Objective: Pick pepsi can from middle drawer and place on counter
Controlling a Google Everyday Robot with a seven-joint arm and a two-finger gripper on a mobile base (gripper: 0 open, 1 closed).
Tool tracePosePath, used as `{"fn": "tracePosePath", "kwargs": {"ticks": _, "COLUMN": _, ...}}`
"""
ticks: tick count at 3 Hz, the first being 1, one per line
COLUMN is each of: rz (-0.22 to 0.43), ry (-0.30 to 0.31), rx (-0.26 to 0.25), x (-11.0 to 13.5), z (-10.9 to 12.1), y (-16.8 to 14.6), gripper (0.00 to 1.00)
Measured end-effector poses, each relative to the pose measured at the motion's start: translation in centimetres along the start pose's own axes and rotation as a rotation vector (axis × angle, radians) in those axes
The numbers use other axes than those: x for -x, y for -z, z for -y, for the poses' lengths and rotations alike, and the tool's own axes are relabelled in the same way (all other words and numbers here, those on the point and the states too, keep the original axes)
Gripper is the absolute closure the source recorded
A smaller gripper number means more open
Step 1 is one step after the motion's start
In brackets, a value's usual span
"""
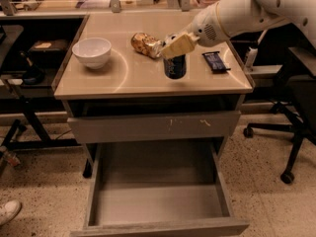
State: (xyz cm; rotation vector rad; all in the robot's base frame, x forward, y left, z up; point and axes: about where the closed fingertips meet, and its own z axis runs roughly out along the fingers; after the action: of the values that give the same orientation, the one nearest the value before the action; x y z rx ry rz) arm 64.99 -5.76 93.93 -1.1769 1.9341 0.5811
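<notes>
So we've got the pepsi can (175, 67) up on the counter (123, 80), a bit right of centre and fairly near the front edge. The gripper (178, 45) is clamped over its top, coming in from the right. We can't tell if the can's base is actually touching the surface or hanging just off it.

The middle drawer (158, 201) hangs open below with nothing in it, so the picking part looks done.

What we'd do for the placing:
- lower straight down until the base sits flat, then open up
- don't drift toward the back, since the dented gold-brown can (146, 44) is just beside the fingers there
- lift straight up afterwards so the can doesn't tip toward the front edge

The white bowl (92, 52) by the left edge and the dark snack bar (215, 61) by the right edge are both out of the way.
</notes>
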Motion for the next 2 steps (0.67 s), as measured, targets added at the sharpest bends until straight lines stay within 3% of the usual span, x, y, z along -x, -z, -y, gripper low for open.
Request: {"fn": "tracePosePath", "kwargs": {"ticks": 2, "rz": -0.033, "ry": -0.048, "rx": 0.096, "x": -0.1, "z": 4.0, "y": -3.9, "gripper": 1.00}}
